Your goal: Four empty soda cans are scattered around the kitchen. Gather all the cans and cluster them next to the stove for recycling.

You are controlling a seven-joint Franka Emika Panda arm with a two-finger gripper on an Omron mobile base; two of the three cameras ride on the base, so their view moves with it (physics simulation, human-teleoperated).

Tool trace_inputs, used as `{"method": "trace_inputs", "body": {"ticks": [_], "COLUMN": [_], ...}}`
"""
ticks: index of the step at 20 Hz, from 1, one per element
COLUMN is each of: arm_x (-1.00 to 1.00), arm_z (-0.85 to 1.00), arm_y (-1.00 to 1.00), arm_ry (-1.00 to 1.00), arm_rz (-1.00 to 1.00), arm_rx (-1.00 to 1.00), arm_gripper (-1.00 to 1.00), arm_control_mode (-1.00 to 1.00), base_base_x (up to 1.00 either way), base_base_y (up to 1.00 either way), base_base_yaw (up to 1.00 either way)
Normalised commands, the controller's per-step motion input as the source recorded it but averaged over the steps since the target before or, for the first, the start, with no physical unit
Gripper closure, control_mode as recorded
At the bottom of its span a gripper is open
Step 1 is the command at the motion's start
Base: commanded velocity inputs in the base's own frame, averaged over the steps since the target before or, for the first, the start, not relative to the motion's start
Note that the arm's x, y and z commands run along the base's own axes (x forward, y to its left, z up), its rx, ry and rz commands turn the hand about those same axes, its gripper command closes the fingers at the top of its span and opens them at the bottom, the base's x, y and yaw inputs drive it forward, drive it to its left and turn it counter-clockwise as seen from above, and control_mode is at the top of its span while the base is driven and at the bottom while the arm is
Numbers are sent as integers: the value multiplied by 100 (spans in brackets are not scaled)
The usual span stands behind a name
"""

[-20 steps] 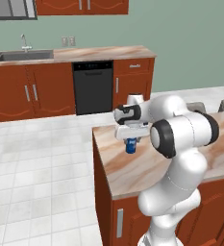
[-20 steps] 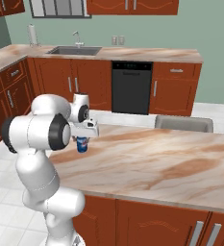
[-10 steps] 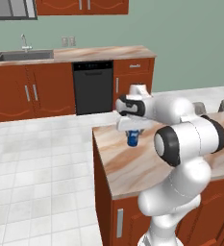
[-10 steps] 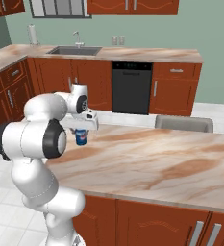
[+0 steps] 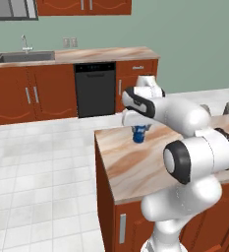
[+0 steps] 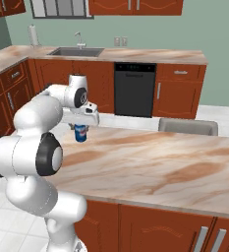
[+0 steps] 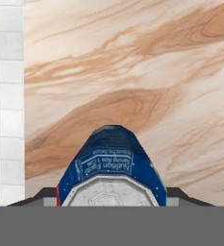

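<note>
Blue, with a silver top and a white label, the small cylindrical soda can (image 5: 139, 134) hangs just above the beige marbled island countertop (image 5: 135, 162), near its corner by the white tiled floor (image 5: 42, 162). Your two-finger gripper (image 6: 80, 129) is clamped on its upper body from above. Judge it as empty: very light, thin-walled and easily dented, with slick painted sides, so keep a gentle hold around the wall just under the rim and avoid sudden swings. In the hand view the fingertips show on both sides of the can, against its walls, but whether its base clears the counter is uncertain.
</note>
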Motion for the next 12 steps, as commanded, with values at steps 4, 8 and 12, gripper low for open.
{"method": "trace_inputs", "body": {"ticks": [4, 8, 12], "arm_x": [-13, -16, -28], "arm_z": [61, 29, 34], "arm_y": [-2, -1, -14], "arm_ry": [0, 0, 0], "arm_rz": [0, 0, 0], "arm_rx": [0, 0, 0], "arm_gripper": [100, 100, 100], "arm_control_mode": [-100, -100, -100], "base_base_x": [0, 0, 0], "base_base_y": [0, 0, 0], "base_base_yaw": [0, 0, 0]}}
